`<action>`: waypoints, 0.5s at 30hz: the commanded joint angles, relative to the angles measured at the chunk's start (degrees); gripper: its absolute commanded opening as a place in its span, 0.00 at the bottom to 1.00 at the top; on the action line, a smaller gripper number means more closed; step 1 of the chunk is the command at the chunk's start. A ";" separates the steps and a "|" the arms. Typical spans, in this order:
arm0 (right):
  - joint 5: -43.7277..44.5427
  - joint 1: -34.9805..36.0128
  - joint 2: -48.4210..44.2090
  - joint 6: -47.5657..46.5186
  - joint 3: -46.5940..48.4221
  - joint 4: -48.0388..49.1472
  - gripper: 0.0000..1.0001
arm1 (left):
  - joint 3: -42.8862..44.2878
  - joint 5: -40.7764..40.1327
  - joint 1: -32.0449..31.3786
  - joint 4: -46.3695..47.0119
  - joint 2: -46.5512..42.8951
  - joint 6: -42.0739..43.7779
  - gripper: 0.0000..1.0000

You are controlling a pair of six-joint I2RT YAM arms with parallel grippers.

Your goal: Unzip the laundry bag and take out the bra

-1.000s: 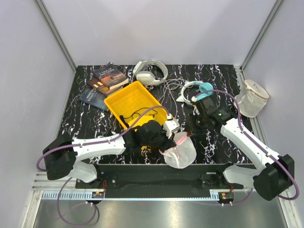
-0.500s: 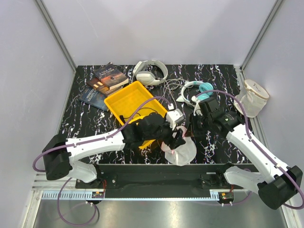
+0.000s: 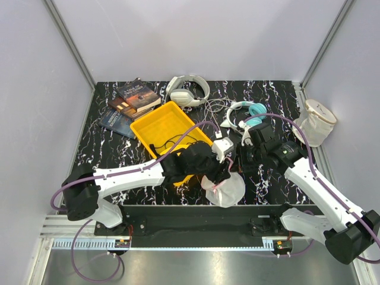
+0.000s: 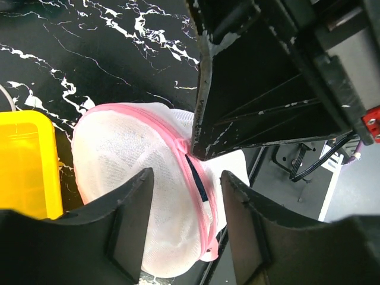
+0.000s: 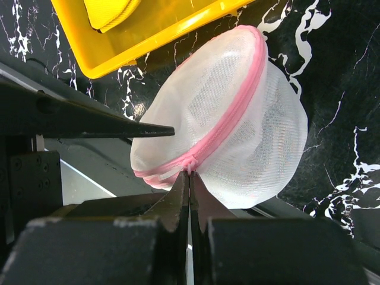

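The white mesh laundry bag (image 3: pixel 228 190) with its pink zipper is held up above the table's front edge, between the arms. My right gripper (image 5: pixel 190 173) is shut on the small zipper pull at the bag's near rim; it also shows in the top view (image 3: pixel 236 170). In the left wrist view the zipper is parted a little and a dark navy strip of the bra (image 4: pixel 198 176) shows in the gap. My left gripper (image 4: pixel 187 178) is open, its two fingers hanging apart just above the bag (image 4: pixel 130 172) and holding nothing; in the top view it (image 3: pixel 224 174) is over the bag's left side.
A yellow tray (image 3: pixel 163 122) stands just left of the bag, with a yellow bra (image 5: pixel 110 12) in it. Books (image 3: pixel 132 101), white headphones (image 3: pixel 187 89), teal headphones (image 3: pixel 249 111) and a cream mesh bag (image 3: pixel 314 123) lie at the back and right.
My left arm has risen a little, keeping its gripper over the bag. My right gripper has come in a little toward the bag's top.
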 commanded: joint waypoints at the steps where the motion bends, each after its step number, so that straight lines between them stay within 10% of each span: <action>1: 0.43 0.55 -0.46 0.12 2.58 1.06 0.00 | -0.26 -1.06 -0.02 2.62 -0.67 -0.51 0.45; 15: 4.29 0.55 0.41 2.23 2.49 0.45 0.00 | -0.88 0.70 -0.02 3.77 0.21 -0.77 0.00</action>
